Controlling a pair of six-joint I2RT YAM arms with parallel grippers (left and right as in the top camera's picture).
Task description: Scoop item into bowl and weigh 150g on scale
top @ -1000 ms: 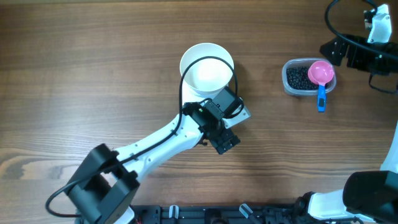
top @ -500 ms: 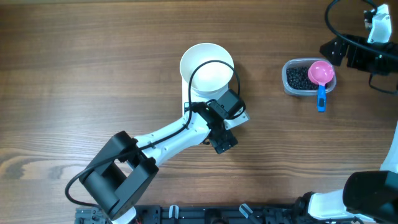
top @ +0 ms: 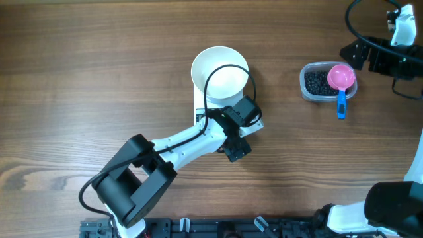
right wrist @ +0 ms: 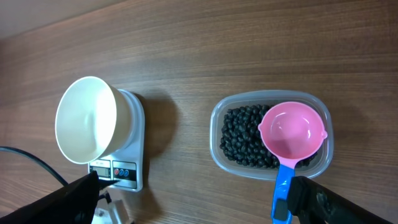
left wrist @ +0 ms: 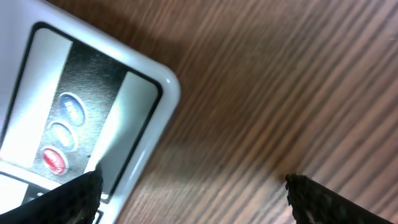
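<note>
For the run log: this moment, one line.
left gripper open by scale; bowl empty on scale; right gripper open; scoop on tub

The bowl (right wrist: 87,119) sits on the scale (right wrist: 129,144), near the centre of the table (top: 99,66). The tub (right wrist: 215,132) stands well apart to its right. The beans (right wrist: 239,140) lie in the tub. The scoop (right wrist: 291,130) rests across the tub's rim, above the beans.
</note>
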